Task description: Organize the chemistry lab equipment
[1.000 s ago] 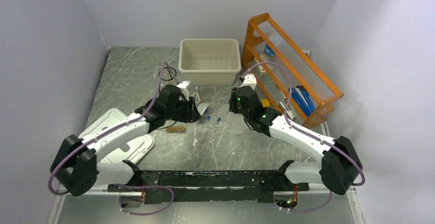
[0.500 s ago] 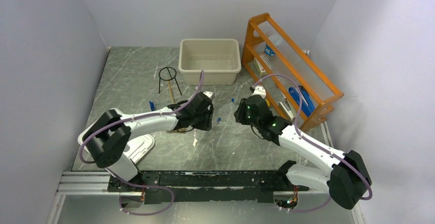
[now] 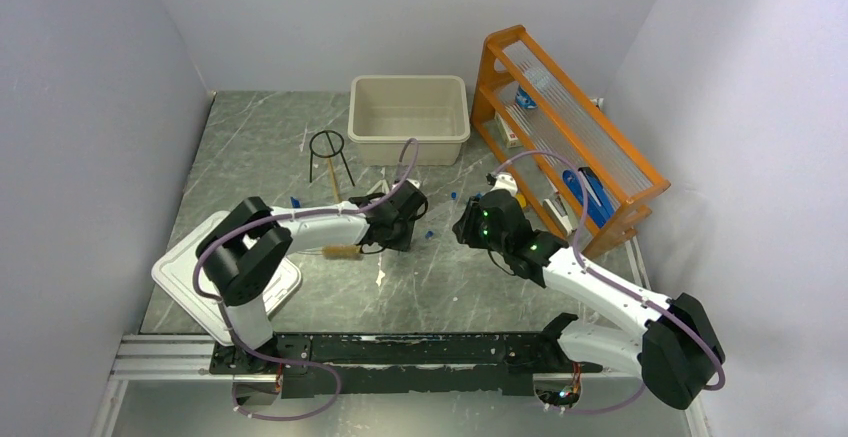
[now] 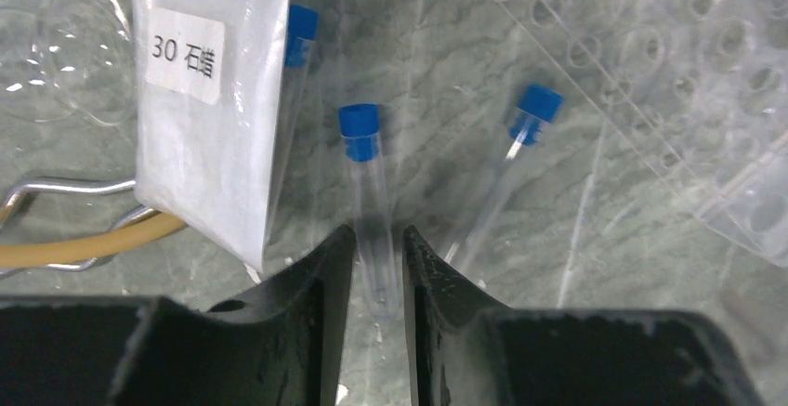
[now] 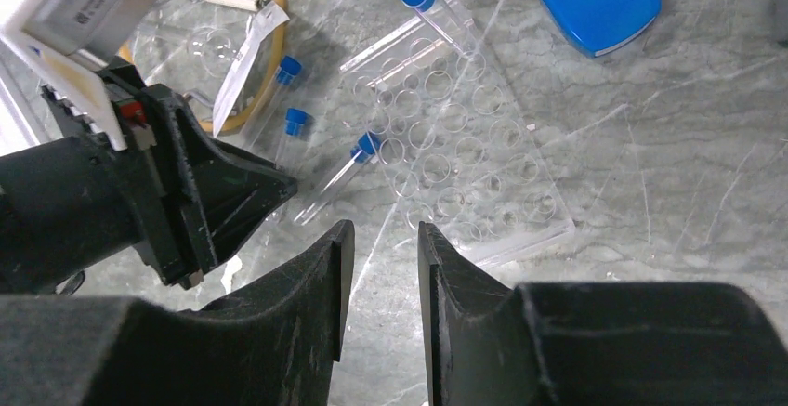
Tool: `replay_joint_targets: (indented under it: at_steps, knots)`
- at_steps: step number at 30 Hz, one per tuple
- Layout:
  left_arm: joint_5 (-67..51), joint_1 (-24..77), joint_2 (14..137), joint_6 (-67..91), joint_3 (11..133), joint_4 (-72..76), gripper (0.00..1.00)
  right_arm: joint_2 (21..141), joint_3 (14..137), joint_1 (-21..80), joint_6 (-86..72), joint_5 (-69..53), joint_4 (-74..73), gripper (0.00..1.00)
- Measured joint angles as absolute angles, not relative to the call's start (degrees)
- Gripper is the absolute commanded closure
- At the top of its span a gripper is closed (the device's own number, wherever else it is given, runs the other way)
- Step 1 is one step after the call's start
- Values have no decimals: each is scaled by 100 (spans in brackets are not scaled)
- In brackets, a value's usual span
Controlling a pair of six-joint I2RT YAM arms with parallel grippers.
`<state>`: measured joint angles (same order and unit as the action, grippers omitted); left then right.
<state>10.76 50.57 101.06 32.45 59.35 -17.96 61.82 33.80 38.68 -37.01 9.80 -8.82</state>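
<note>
A blue-capped tube (image 4: 370, 192) is seen lying on the grey marbled table (image 4: 446, 44). Its clear lower end is set between the left jaws and its cap points away from them. The left jaws stand only a narrow slot apart about the tube; whether it is actually pinched cannot be told.

A second blue-capped tube (image 4: 537, 109) lies slanted just to the right, with its cap near the edge of a clear plastic tube rack (image 4: 669, 81) laid flat on the table. A third tube (image 4: 299, 30) is partly covered by a white packet (image 4: 200, 99) bearing a printed label. A tan rubber tube (image 4: 84, 243) and metal tongs (image 4: 56, 186) are seen at the packet's lower edge.

The right jaws stand slightly apart above the table, with nothing between them, close to the clear rack's near edge. A larger blue-capped tube (image 5: 437, 11) lies across that rack's far corner.

At the far side of the table a beige plastic tub (image 3: 410, 132) stands beside an orange wooden rack (image 3: 560, 107), on whose shelves blue items are seen.
</note>
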Motion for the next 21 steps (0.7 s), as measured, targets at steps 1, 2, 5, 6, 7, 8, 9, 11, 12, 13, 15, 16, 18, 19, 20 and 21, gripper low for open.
replay_joint_targets:
  at_steps: [1, 2, 5, 6, 7, 8, 9, 11, 12, 13, 15, 16, 18, 19, 20, 21]
  knots:
    - [1092, 5059, 10154, 3240, 5948, -1798, 70, 6182, 3365, 3868, -3706, 978, -862, 65]
    - [1135, 5059, 10206, 3236, 5966, -1811, 70, 6187, 3354, 3868, -3710, 978, -847, 65]
    - [1190, 5063, 10248, 3229, 6020, -1824, 71, 6191, 3319, 3868, -3723, 969, -799, 65]
    - [1210, 5065, 10259, 3229, 6034, -1828, 72, 6198, 3310, 3868, -3728, 961, -784, 65]
    - [1229, 5070, 10269, 3227, 6040, -1833, 74, 6208, 3301, 3868, -3732, 950, -766, 65]
    - [1243, 5074, 10278, 3221, 6051, -1837, 77, 6222, 3295, 3868, -3736, 941, -751, 65]
    - [1267, 5081, 10296, 3210, 6064, -1839, 82, 6241, 3288, 3868, -3747, 926, -727, 65]
    - [1291, 5083, 10311, 3192, 6090, -1841, 92, 6287, 3271, 3868, -3774, 873, -683, 65]
    - [1291, 5085, 10311, 3188, 6095, -1839, 95, 6307, 3258, 3868, -3793, 838, -672, 64]
    - [1291, 5087, 10311, 3183, 6095, -1837, 95, 6318, 3247, 3868, -3819, 821, -670, 64]
    - [1288, 5094, 10307, 3144, 6095, -1831, 95, 6337, 3234, 3868, -3857, 784, -670, 63]
    - [1286, 5096, 10298, 3114, 6095, -1828, 95, 6342, 3232, 3868, -3868, 764, -670, 63]
    - [1269, 5103, 10259, 3028, 6086, -1846, 95, 6342, 3232, 3868, -3889, 718, -670, 61]
    - [1260, 5107, 10213, 2974, 6077, -1855, 95, 6342, 3234, 3868, -3903, 687, -670, 60]
    - [1227, 5113, 10138, 2912, 6062, -1857, 95, 6342, 3234, 3868, -3916, 661, -672, 59]
    - [1199, 5120, 10033, 2845, 6040, -1859, 95, 6342, 3238, 3868, -3922, 617, -674, 57]
